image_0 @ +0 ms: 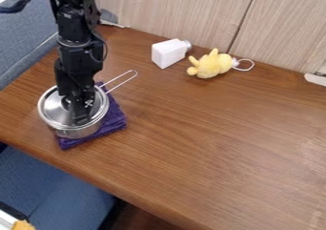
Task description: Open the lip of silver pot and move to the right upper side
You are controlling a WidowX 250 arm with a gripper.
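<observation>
Brown wooden table [213, 143]: the work surface; its upper right is the goal.
Black robot gripper [81, 119]: over the pot's top; apart or clamped, cannot tell.
Purple folded cloth [115, 117]: under the pot.
Silver metal pot [73, 132]: table's left side.
Round silver lid [53, 110]: on the pot; lifting, carrying, placing remain.

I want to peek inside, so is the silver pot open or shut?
Shut: the metal lid covers the top of the silver pot, under the black pincer.
</observation>
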